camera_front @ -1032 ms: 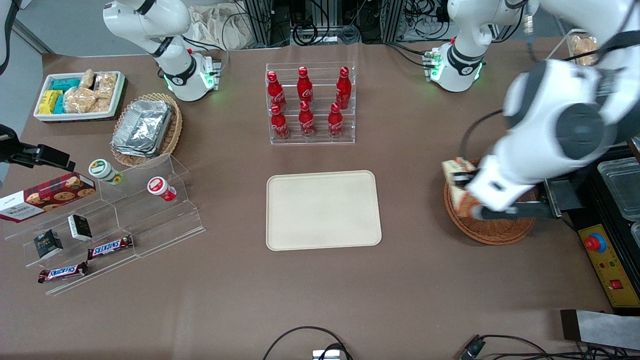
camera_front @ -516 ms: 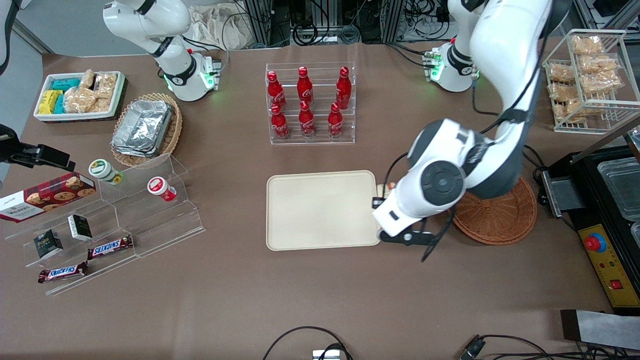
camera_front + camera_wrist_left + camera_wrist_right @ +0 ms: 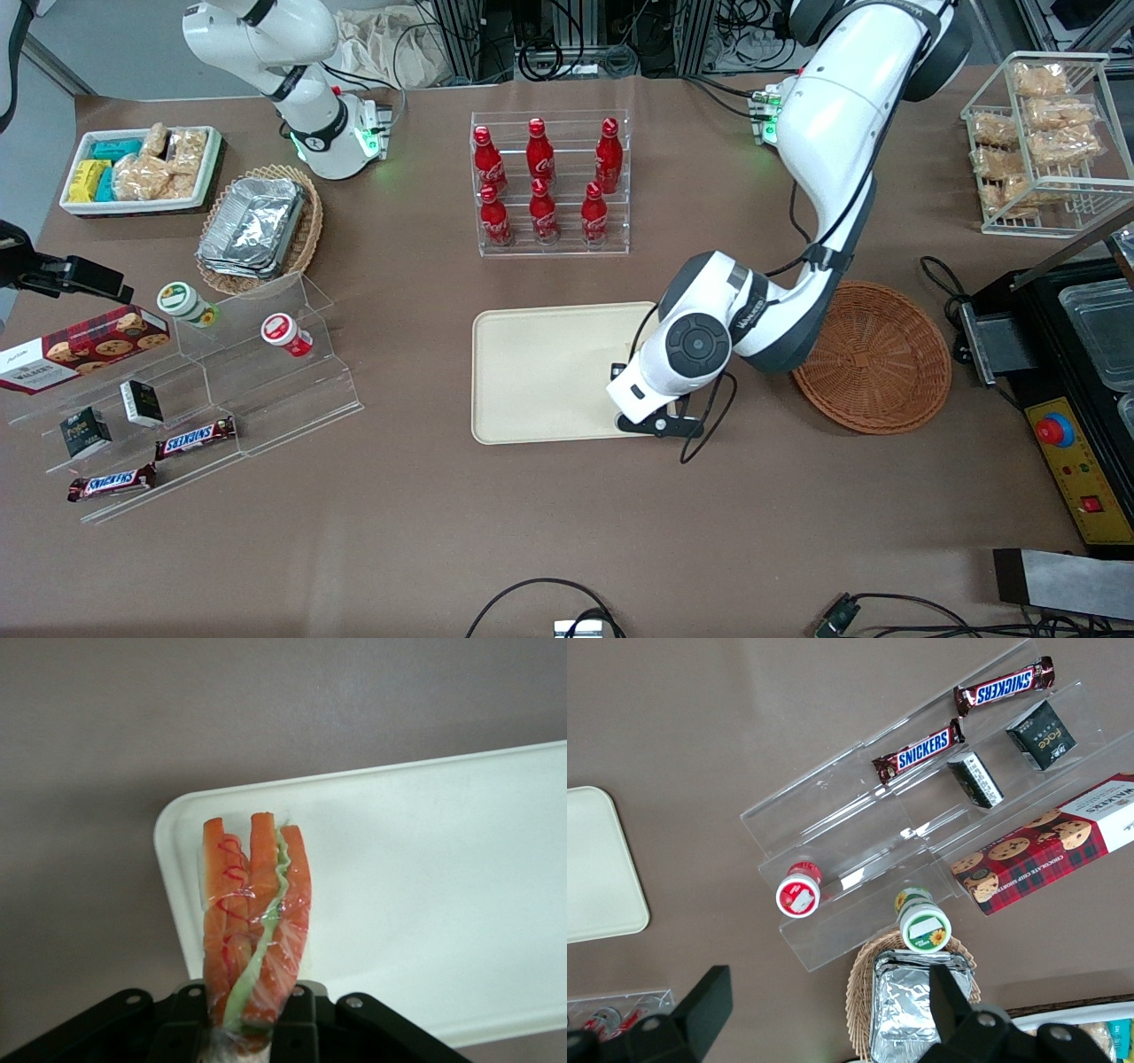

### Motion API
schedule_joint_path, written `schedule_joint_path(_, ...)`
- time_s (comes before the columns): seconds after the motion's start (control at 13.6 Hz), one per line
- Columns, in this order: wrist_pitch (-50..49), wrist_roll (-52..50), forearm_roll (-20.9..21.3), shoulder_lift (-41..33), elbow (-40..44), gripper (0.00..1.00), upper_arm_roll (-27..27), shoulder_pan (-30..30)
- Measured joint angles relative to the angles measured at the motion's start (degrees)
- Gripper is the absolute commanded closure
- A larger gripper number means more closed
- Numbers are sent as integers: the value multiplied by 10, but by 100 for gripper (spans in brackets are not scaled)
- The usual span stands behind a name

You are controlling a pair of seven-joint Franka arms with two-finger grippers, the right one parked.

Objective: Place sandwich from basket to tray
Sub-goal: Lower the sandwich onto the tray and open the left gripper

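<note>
Now the brown worktop (image 3: 549,532) carries the tray (image 3: 540,372); the pincer (image 3: 252,1028), closed on the sandwich (image 3: 252,921), has moved from the basket (image 3: 873,354) over the tray's corner.

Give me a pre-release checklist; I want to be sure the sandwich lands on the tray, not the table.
1. Claw shut on the sandwich: ok.
2. Sandwich over the tray: ok, though over the corner nearest the basket, close to the rim.
3. Landing spot bare: ok.
4. Basket emptied: ok.
5. Height above the tray low enough to let go: cannot tell.
6. Sandwich wrap intact: ok, as far as the wrist view shows.
</note>
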Motion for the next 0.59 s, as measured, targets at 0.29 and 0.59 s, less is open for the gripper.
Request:
schedule_joint_path(0.29,20,-7,6,28,-14,100,0,-21)
schedule_joint_path(0.59,13,-11,19,27,-20,0,1,-22)
